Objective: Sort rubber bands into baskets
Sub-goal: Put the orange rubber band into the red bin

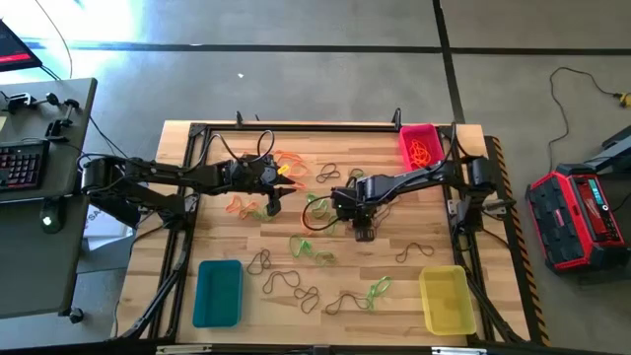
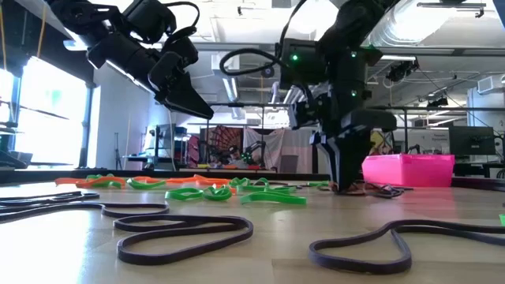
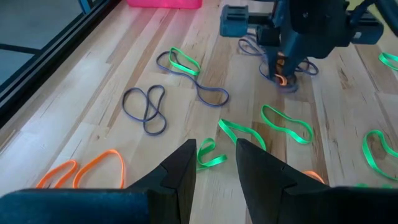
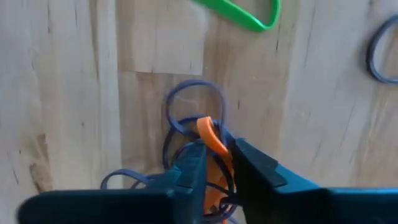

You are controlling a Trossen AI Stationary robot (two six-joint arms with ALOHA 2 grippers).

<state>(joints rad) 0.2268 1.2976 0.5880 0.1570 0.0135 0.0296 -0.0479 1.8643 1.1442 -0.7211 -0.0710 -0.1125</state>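
The right gripper [image 4: 214, 163] is down at the tabletop near the middle of the table [image 1: 394, 281], its fingers drawn close together on an orange rubber band [image 4: 213, 142] that stands up between the tips, its long axis running along the line of the fingers; this orange loop lies tangled in a knot of dark bands [image 4: 186, 118] whose loops fan out ahead of the fingertips. In the high view the same gripper [image 1: 362, 233] stands over that spot, with bright green bands [image 1: 314, 247] just beside it and more dark loops [image 1: 296, 286] scattered toward the near edge. The pink-red basket [image 1: 418, 146] sits at the far edge on the right-arm side and already holds orange bands; the yellow basket [image 1: 446, 299] is at the near right corner and the teal basket [image 1: 218, 292] at the near left, both well apart from the gripper, with open wood between them broken only by loose bands. The left gripper [image 3: 214, 163] hovers above the table over green and orange bands [image 3: 99, 165], fingers parted with a narrow gap and nothing between them.
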